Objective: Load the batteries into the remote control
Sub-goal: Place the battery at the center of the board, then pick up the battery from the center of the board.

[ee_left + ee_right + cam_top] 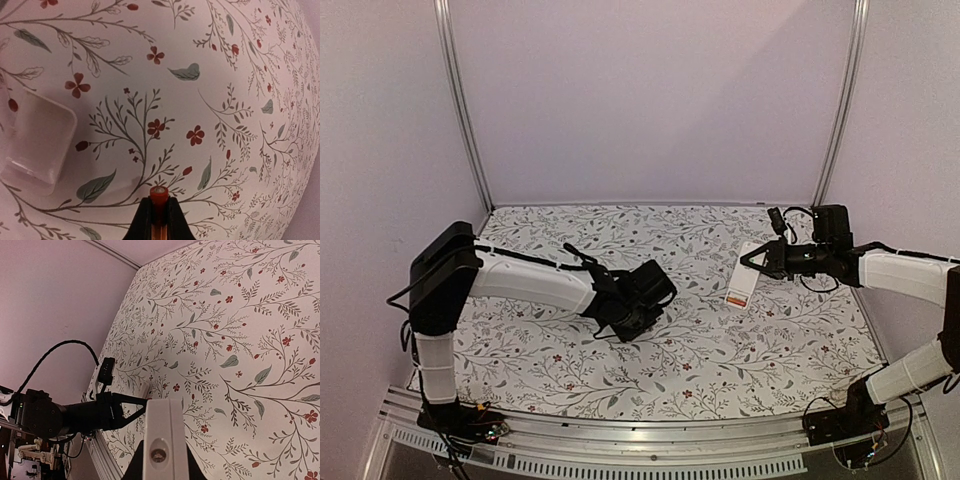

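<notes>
Right gripper (756, 260) clamped on remote control (744, 272), lifted above table (720, 350). Left gripper (158, 206) pinching one battery (158, 193), well left of remote. Step: bringing battery over. Next: open left gripper, leave battery on tablecloth.

battery (158, 196) — orange; remote control (743, 284) — white; tablecloth (710, 350) — white floral, red blooms, grey-green leaves

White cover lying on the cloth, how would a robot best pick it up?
Probably from straight above, pinching two opposite edges. The white cover lies flat on the tablecloth and looks thin, so its rim is the only part that offers a hold.
</notes>
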